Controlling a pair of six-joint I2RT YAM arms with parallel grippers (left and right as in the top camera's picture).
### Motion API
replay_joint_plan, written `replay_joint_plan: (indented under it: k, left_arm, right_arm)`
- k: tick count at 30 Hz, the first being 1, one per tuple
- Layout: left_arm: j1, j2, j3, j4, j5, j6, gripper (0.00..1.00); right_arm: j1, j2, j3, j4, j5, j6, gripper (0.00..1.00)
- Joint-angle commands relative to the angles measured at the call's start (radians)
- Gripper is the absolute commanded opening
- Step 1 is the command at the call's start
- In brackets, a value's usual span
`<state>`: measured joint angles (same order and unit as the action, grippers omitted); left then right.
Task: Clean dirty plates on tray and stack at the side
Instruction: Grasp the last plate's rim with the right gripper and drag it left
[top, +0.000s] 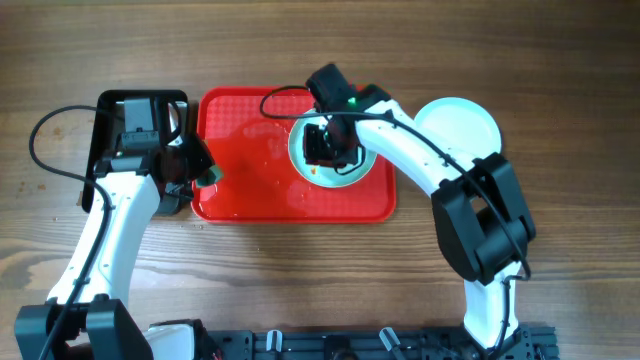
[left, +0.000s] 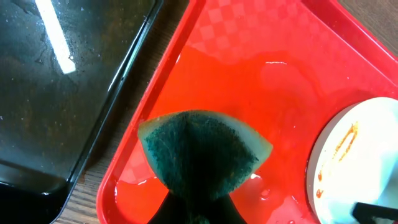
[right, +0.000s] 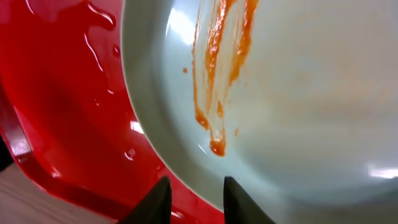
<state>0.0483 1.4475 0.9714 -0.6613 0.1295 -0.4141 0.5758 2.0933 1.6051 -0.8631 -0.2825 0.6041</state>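
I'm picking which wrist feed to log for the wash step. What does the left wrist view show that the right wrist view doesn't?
Only the left wrist view: a green sponge pinched in the left claw, and the black pan beside the tray. Only the right wrist view: both tips of the right claw, either side of the plate rim, and the sauce streak close up. Both: the wet red tray and that sauce-streaked plate.

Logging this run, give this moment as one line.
left pincer: shut on green sponge over red plastic tray | right pincer: at rim of sauce-streaked pale round plate, grip unclear
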Motion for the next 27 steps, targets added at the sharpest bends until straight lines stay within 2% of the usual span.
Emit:
replay_joint_plan:
  k: [1,5,8,12,20,22,24,27]
  left_arm:
    - [0.004,0.007,0.003,0.006,0.011,-0.013,0.04]
    - [0.004,0.006,0.003,0.007,0.011,-0.013,0.04]
    - [0.004,0.007,0.003,0.01,0.011,-0.013,0.04]
    - [0.004,0.007,0.003,0.024,0.011,-0.013,0.04]
    - [0.004,0.007,0.003,0.024,0.012,-0.013,0.04]
    - [0.004,0.007,0.003,0.024,0.012,-0.013,0.04]
    - [0.004,0.007,0.003,0.024,0.012,-0.013,0.04]
    - [0.004,0.007,0.003,0.024,0.012,-0.013,0.04]
  right_arm:
    - [-0.048,0.014,0.09,-0.091,0.152,-0.073,0.29]
    - [-0.132,0.014,0.096,-0.153,0.179,-0.16,0.33]
    - [-0.183,0.016,0.07,-0.148,0.186,-0.227,0.37]
    - [-0.215,0.049,0.055,-0.14,0.187,-0.317,0.38]
    - [-0.216,0.15,0.055,-0.124,0.192,-0.341,0.38]
    - [-0.216,0.15,0.055,-0.117,0.164,-0.343,0.31]
    - [-0.213,0.15,0.056,-0.109,0.085,-0.362,0.14]
    - [-0.213,0.15,0.056,-0.111,-0.015,-0.36,0.08]
